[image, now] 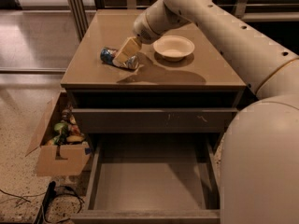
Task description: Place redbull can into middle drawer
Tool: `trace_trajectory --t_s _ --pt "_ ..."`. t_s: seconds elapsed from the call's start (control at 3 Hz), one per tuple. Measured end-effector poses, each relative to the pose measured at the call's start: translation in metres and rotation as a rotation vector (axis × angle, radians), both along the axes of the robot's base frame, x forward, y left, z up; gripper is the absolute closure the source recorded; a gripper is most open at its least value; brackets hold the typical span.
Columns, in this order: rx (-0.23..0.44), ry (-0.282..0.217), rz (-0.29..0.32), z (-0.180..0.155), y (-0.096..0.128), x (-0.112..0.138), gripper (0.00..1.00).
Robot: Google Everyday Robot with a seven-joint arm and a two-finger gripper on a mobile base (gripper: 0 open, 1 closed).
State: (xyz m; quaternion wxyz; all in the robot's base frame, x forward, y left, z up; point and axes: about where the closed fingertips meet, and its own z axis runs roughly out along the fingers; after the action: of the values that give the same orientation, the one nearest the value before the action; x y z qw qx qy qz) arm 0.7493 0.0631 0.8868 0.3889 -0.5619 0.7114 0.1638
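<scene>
The redbull can (108,55) lies on its side on the cabinet top, near the front left; its blue end points left and its silver end right. My gripper (126,52) is down at the can and covers its middle from above. The arm reaches in from the upper right. The middle drawer (149,183) is pulled out wide open at the bottom of the view, with a bare flat bottom and low side walls.
A cream bowl (174,47) sits on the cabinet top right of the can. A shut drawer front with pale scratches (159,120) is above the open drawer. An open cardboard box of items (60,143) and cables (46,199) are on the floor left.
</scene>
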Motion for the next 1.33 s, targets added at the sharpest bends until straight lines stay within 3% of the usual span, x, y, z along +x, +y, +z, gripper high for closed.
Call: trace_trajectory --t_s 0.67,1.33 --pt "-0.032 0.079 0.013 -0.033 0.018 -0.003 0.0" --pt "-0.059 0.117 0.014 -0.05 0.023 -0.004 0.0"
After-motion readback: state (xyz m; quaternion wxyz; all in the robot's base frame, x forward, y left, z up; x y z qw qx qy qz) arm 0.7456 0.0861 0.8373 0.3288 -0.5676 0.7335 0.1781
